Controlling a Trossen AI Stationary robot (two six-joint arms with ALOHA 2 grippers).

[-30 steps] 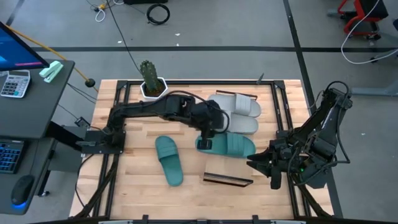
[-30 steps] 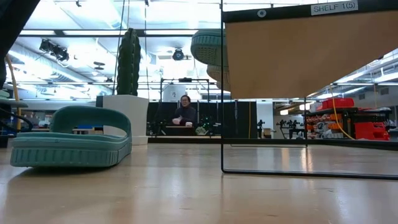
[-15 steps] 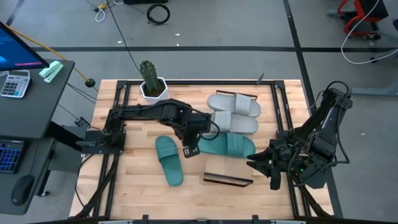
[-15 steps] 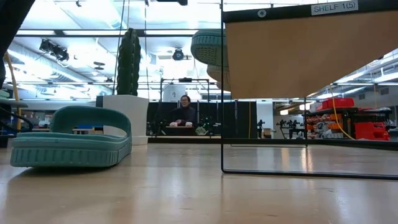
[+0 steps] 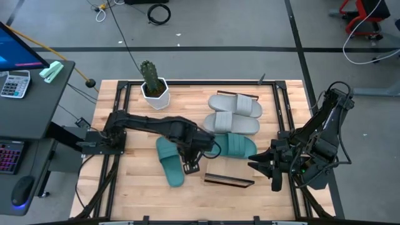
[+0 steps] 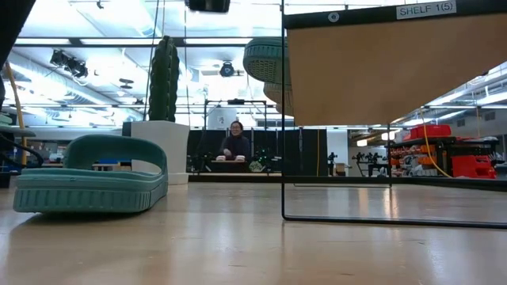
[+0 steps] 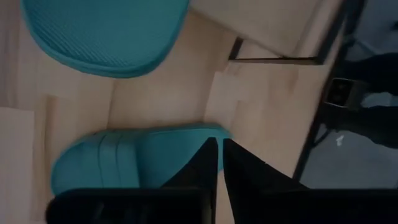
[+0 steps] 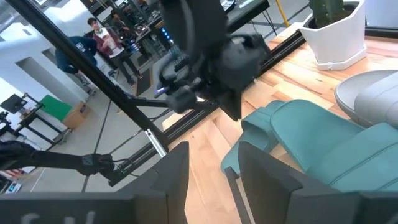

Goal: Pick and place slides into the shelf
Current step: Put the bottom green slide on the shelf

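The left end effector (image 5: pixel 191 164) hovers fingers nearly together, empty, between two teal green foam slides (image 5: pixel 169 160) beside the low plank-topped shelf (image 5: pixel 229 180), likely repositioning; the right end effector (image 5: pixel 267 167) waits parted by the shelf.

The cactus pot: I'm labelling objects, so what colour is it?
White; the cactus pot shows best in the high view.

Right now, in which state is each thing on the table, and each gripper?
Left gripper: shut, empty, between the teal slides.
Right gripper: open, empty.
Teal slides: flat on the table, outside the shelf.
Grey slides: flat, side by side.
Shelf: upright, holds no slide.
Cactus pot: upright.
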